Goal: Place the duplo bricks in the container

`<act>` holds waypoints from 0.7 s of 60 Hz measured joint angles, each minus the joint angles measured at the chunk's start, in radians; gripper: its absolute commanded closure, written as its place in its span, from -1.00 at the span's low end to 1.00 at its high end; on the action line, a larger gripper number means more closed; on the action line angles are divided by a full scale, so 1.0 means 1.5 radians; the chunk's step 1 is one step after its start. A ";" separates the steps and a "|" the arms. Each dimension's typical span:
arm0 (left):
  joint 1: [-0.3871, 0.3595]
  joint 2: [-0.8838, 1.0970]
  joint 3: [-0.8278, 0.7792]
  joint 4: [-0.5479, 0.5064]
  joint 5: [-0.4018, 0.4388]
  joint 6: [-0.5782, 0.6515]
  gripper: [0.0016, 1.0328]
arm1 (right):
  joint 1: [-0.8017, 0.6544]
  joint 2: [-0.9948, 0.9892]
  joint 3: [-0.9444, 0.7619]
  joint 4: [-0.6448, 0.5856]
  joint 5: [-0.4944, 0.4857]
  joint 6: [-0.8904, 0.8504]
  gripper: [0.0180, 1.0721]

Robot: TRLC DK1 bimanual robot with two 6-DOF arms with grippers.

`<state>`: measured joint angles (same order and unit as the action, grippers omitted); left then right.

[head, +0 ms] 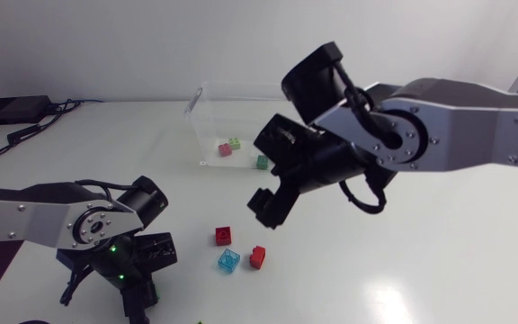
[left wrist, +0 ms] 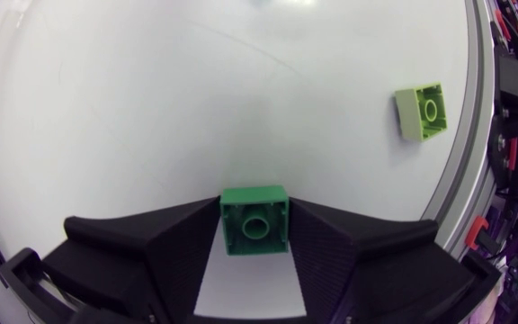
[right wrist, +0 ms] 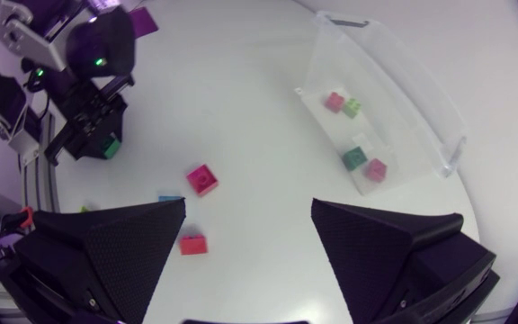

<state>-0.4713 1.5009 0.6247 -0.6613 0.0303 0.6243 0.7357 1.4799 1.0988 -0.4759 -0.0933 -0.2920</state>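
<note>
Duplo sort: partly done, four bricks in, five still out.

My left claw [left wrist: 254, 205] is closed on a green brick [left wrist: 254, 225], one finger against each side, low over the tabletop [head: 421, 261] near its front left corner; I cannot tell whether the brick has been lifted off it. My right claw [right wrist: 248, 243] is spread wide and empty, hanging above the middle of the tabletop. The container [head: 207, 112] stands toward the far edge and holds a pink brick [right wrist: 334, 101], a lime brick [right wrist: 352, 108], a dark green brick [right wrist: 355, 157] and a second pink brick [right wrist: 376, 168]. Loose in mid-tabletop, between the claws, are a red brick [head: 223, 236], a blue brick [head: 228, 261] and a second red brick [head: 257, 256]. A pale green brick [left wrist: 421, 111] lies by the tabletop's edge ahead of my left claw. By my count, less than half is done.
</note>
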 measured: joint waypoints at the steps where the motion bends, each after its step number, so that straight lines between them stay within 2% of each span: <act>1: 0.000 0.000 0.000 0.001 -0.001 0.000 0.44 | 0.007 -0.001 -0.005 0.000 0.000 0.000 -0.93; 22: 0.019 -0.064 -0.011 -0.017 0.022 0.001 0.47 | 0.112 0.010 -0.058 0.000 -0.031 -0.036 -0.92; 42: 0.074 -0.188 0.056 -0.053 0.057 0.003 0.46 | 0.124 0.085 -0.069 0.011 -0.028 -0.038 -0.91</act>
<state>-0.3607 1.2194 0.7086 -0.7406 0.1165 0.6292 0.9211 1.6081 0.9955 -0.4587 -0.1356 -0.3489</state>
